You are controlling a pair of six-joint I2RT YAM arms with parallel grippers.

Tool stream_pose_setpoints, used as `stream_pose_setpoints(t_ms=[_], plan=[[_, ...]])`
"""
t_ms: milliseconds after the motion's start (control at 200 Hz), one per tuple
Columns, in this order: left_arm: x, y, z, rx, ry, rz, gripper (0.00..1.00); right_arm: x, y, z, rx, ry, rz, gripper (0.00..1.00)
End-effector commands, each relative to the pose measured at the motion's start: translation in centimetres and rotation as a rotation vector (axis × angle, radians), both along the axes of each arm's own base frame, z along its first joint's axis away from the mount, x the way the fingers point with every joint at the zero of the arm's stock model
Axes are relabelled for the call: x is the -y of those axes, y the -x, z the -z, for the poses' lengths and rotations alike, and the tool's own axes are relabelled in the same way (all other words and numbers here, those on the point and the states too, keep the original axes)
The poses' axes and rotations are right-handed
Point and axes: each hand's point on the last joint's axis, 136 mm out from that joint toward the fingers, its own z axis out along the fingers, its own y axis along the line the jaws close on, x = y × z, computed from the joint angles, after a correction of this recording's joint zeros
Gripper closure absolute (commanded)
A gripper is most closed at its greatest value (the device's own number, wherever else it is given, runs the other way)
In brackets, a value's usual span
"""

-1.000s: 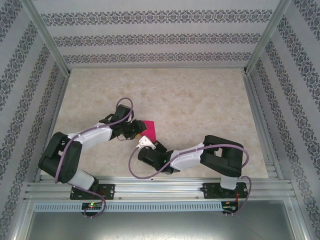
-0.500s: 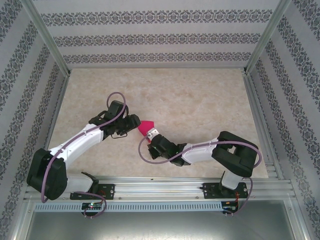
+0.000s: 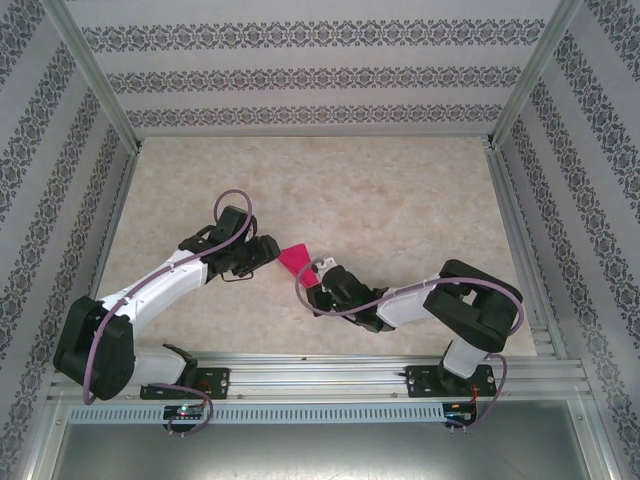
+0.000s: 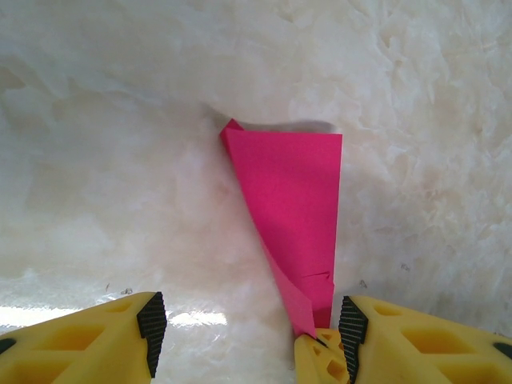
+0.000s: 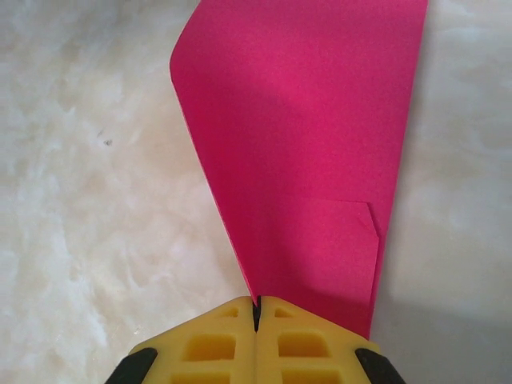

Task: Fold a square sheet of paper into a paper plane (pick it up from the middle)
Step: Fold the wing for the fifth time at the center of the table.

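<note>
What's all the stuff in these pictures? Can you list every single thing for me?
pink paper: one, magenta-pink, folded into a tapering shape, middle of the table between the two claws.
table: one, beige marbled, under everything.
walls: three, white with grey patterned stripes, around the table.
metal rail: one, silver, along the near edge, holding the arm bases.
cables: two, purple, looping along the arms.
left arm: one, white and black, reaching in from the left.
right arm: one, white and black, reaching in from the right.
left claw: one, yellow with black pads, open, facing the paper.
right claw: one, yellow, shut on the paper's narrow end.
</note>
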Motion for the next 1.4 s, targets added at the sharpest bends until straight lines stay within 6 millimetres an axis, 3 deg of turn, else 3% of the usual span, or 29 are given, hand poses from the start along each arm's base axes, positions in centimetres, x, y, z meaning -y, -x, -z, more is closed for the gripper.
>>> stream_pose_setpoints(t_ms=[0,215,550,854,1109,1394], plan=[[0.3,0.3,0.5,-0.008,0.008,0.019,0.38,-1.0,-0.1,-2.3,-0.051,-0.162,0.001,1.0],[1.3,0.2,0.5,0.0,0.057,0.044,0.38,-0.5,-0.9,-2.5,-0.148,-0.303,0.017,1.0],[4.8,-1.5,0.7,-0.04,0.199,0.094,0.36,-0.7,-1.1,-1.5,-0.195,-0.298,0.018,1.0],[4.8,-1.1,1.2,-0.028,0.191,0.129,0.36,-0.9,-0.7,-3.1,-0.218,-0.34,-0.003,1.0],[6.4,-2.7,2.3,-0.136,0.215,0.112,0.33,-0.9,-0.7,-2.3,-0.182,-0.281,-0.017,1.0],[5.7,-1.7,5.0,-0.278,0.161,0.062,0.42,-1.7,-0.4,-2.6,-0.03,-0.169,-0.06,0.99]])
